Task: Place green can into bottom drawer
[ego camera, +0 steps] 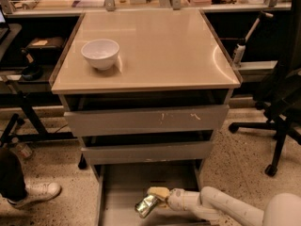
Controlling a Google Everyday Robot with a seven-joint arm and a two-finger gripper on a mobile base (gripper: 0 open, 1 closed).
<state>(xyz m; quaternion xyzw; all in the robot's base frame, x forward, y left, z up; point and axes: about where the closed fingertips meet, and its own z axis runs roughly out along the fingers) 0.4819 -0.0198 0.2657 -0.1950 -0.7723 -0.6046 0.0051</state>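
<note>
The small green-and-white mottled aluminium drink can [146,205] sits tilted low over the floor of the pulled-out bottom drawer [136,177], the wide grey metal tray at the foot of the cabinet, towards its front middle; I cannot tell whether it touches the floor or hangs just above it. It is likely light and thin-walled, easily dented by a hard squeeze, with a smooth printed skin that could slip, so across the middle of the cylinder is the safest place to hold it. No brand or writing on it can be read, only blotchy green and pale print with a shiny glint. The cream-tipped two-finger gripper [154,198] on the white arm reaches in from the right and appears to pinch the can at its upper end. Above are the two narrower grey drawers [146,121], both slightly open, and the beige cabinet top [160,46] carrying a round white bowl [100,53] near its left edge.
</note>
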